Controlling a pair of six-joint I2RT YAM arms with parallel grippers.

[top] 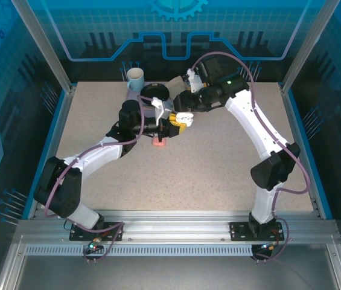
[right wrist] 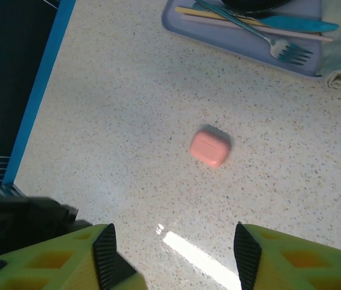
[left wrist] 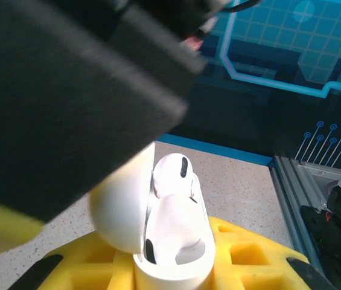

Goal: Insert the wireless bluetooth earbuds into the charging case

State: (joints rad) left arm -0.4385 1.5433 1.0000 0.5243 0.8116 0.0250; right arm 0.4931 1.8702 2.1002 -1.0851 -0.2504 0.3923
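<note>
The left jaws grip the open white case (left wrist: pixel 171 273) with earbuds (left wrist: pixel 172 175); empty, spread right jaws aim down at the pink case (right wrist: pixel 209 148).

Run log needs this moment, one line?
left gripper: shut on white case, lid open | right gripper: open | pink case: on table

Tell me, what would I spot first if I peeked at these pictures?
Probably the open white case pinched in the left pincer, with white earbuds poking out of it. Next, the little pink case, lying shut on the speckled table below the open right pincer.
</note>
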